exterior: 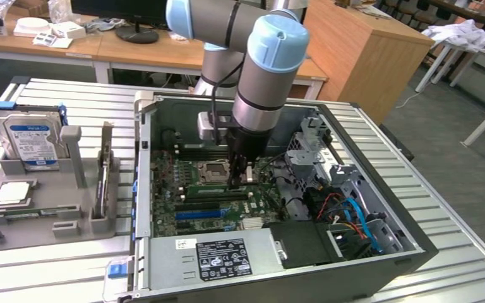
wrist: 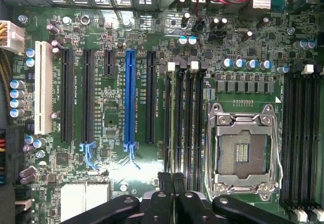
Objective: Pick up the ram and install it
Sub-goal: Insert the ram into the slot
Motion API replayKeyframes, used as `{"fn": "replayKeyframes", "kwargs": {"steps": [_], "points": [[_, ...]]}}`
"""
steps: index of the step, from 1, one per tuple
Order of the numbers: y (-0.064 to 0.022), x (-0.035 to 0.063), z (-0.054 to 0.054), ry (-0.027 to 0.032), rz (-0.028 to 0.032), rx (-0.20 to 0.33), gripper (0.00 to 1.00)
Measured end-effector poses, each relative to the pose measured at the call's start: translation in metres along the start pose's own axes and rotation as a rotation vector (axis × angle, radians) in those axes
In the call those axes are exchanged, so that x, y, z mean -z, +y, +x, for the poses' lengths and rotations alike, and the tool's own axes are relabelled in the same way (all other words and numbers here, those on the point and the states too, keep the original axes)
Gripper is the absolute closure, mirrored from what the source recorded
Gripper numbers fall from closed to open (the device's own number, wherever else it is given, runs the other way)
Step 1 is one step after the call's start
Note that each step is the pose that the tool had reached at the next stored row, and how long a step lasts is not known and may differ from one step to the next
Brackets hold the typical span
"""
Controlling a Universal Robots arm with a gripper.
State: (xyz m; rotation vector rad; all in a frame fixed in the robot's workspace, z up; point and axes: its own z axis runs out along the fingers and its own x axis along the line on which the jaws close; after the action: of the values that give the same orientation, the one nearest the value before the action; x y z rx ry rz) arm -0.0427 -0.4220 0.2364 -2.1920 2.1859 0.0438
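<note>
The ram (exterior: pixel 213 187), a narrow light-green stick, lies along the memory slots beside the empty CPU socket (exterior: pixel 215 169) inside the open computer case. My gripper (exterior: pixel 242 179) points straight down at the end of that stick towards the exterior view's right. I cannot tell whether it touches the stick. In the wrist view my gripper (wrist: pixel 172 181) hangs over the black memory slots (wrist: pixel 185 118) next to the CPU socket (wrist: pixel 245 150). The two black fingers (wrist: pixel 164 181) are pressed together, and nothing shows between them.
The case wall (exterior: pixel 141 189) surrounds the motherboard, with a drive cage and cables (exterior: pixel 352 214) on the exterior view's right. Left of the case, a grey fixture (exterior: pixel 53 208) holds a blue-labelled hard drive (exterior: pixel 28 136), a square silver chip (exterior: pixel 13 192) and a thin upright piece (exterior: pixel 105 170).
</note>
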Motion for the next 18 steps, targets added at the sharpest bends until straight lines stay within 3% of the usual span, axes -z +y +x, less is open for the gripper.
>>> {"fn": "replayKeyframes", "kwargs": {"steps": [6, 10, 13, 16, 18], "points": [[0.0000, 0.0000, 0.0000, 0.0000, 0.0005, 0.000, 0.87], [0.0004, -0.0001, 0.0000, -0.0001, 0.0083, 0.001, 0.87], [0.0007, -0.0001, 0.0000, 0.0000, 0.0100, 0.001, 0.87], [0.0023, 0.0001, 0.0000, 0.0002, 0.0168, 0.001, 0.87], [0.0027, 0.0000, 0.0000, 0.0000, 0.0181, 0.001, 0.87]]}}
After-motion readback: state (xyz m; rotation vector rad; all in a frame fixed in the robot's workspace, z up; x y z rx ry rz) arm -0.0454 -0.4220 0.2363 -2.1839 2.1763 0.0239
